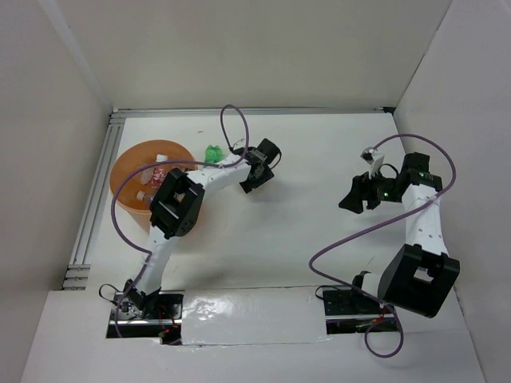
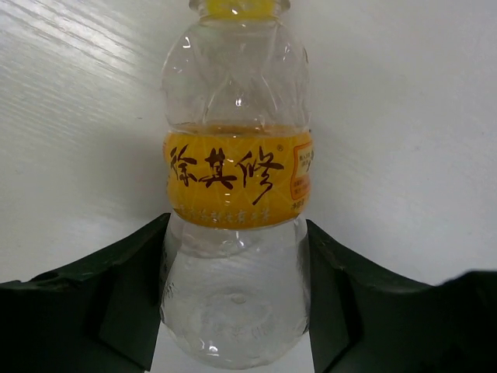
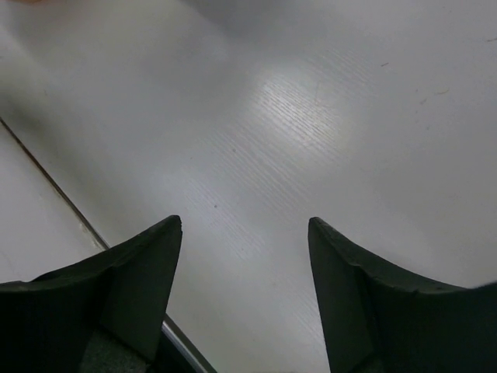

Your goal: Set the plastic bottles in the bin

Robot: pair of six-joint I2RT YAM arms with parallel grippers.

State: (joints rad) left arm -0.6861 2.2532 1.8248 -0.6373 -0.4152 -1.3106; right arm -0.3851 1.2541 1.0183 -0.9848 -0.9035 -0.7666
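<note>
Table (image 1: 319, 144) bears bin (image 1: 121, 190), green bottle (image 1: 212, 152), yellow-labelled bottle (image 2: 237, 179).

The cap of the yellow-labelled bottle (image 2: 237, 179) was cut off at twelve o'clock, while the left arm (image 1: 177, 206) hid the four-o'clock rim of the bin (image 1: 121, 182).

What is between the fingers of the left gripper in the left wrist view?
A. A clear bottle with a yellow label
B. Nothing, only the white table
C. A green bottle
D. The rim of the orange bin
A: the left wrist view shows a clear bottle with a yellow label between the fingers of the left gripper, and its body fills the gap from one finger to the other.
</note>
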